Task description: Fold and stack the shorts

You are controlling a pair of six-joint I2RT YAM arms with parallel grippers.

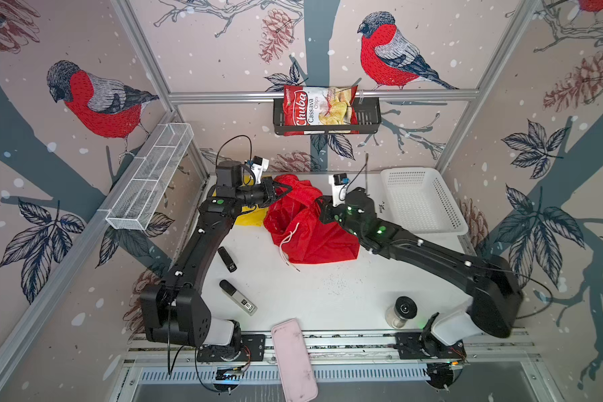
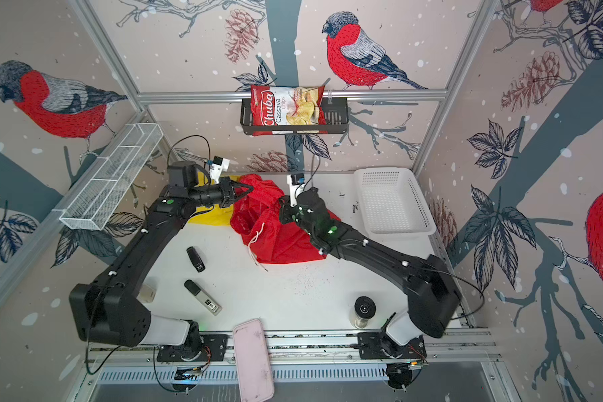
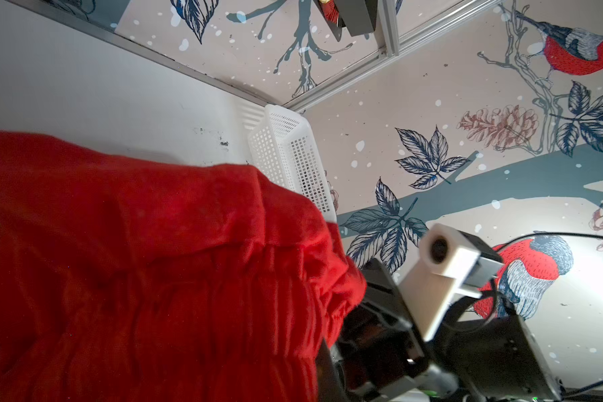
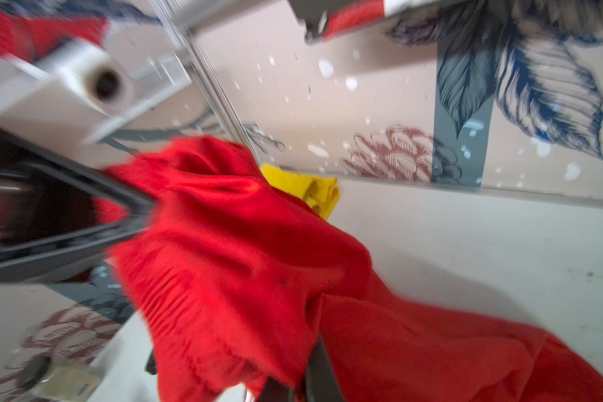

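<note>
Two hands are working on one garment just now. My left hand [image 1: 282,192] is pinching shut on a far, raised fold of the thin red mesh shorts [image 1: 310,236]. My right hand [image 1: 321,205] is clamping shut on the same cloth from the opposite side. In the right wrist view the red fabric is draping over its fingers [image 4: 322,376], so I am judging this a grip and not an empty close.

These red mesh shorts are bunching in a heap on the white table [image 1: 328,292], lifted at the far end between my hands and slumping toward the near right. Their white drawstring [image 1: 288,240] is trailing off the near-left edge. The bright yellow shorts [image 1: 249,218] are lying crumpled to the left under my left forearm, touching the red heap and partly covered by it.

What is mattering for the coming move is that my two grips are sitting close together. My left one is farther back and my right one is nearer and to the right, with gathered waistband cloth between them. I am thinking the hands need to draw apart along that line to stretch the band flat. Neither pair is folded yet.
</note>
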